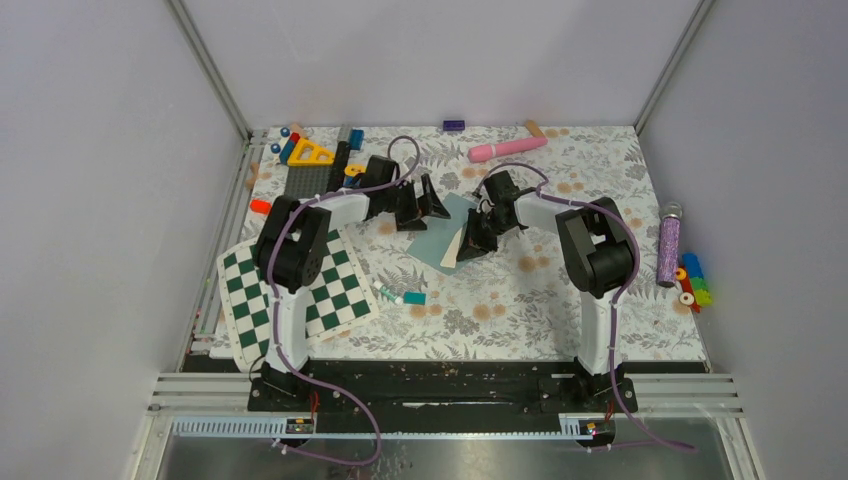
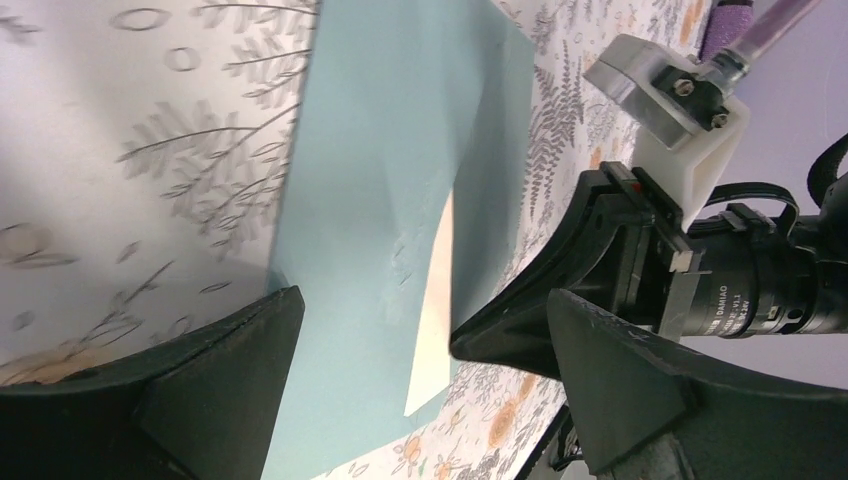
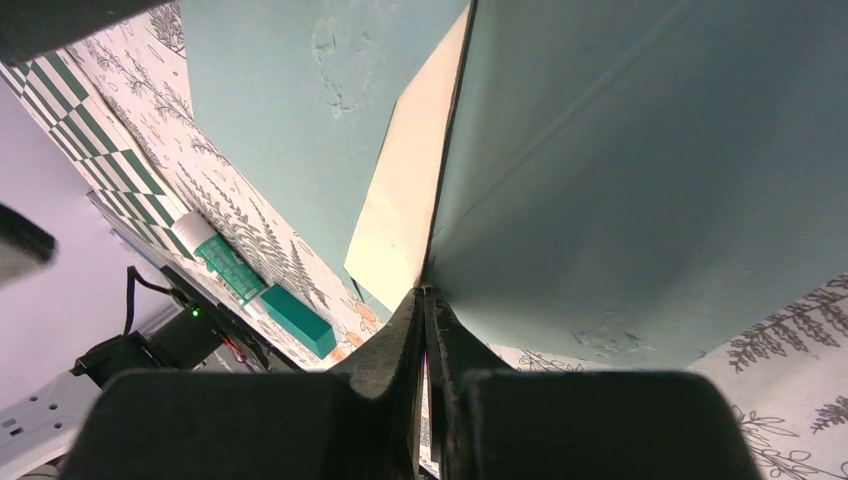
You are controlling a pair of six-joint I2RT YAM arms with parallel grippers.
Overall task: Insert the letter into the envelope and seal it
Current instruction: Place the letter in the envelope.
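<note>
The teal envelope (image 1: 438,228) lies flat mid-table, and its top layer (image 3: 620,170) is raised off the rest. My right gripper (image 3: 425,293) is shut on the edge of that raised layer. The cream letter (image 3: 405,190) shows in the gap under it, and one corner (image 2: 432,350) lies just inside the envelope's edge (image 2: 350,250). My left gripper (image 2: 425,300) stands wide open just above the envelope with nothing between its fingers (image 2: 230,360). From above, the left gripper (image 1: 428,205) and right gripper (image 1: 478,238) face each other across the envelope, with the letter (image 1: 451,254) at its near edge.
A green-white checkerboard (image 1: 300,290) lies under the left arm. A small teal block (image 1: 414,298) and a green tube (image 1: 387,292) sit near it. A pink cylinder (image 1: 507,149) and toys (image 1: 310,152) are at the back. A purple tube (image 1: 668,243) and bright blocks (image 1: 693,282) are at the right.
</note>
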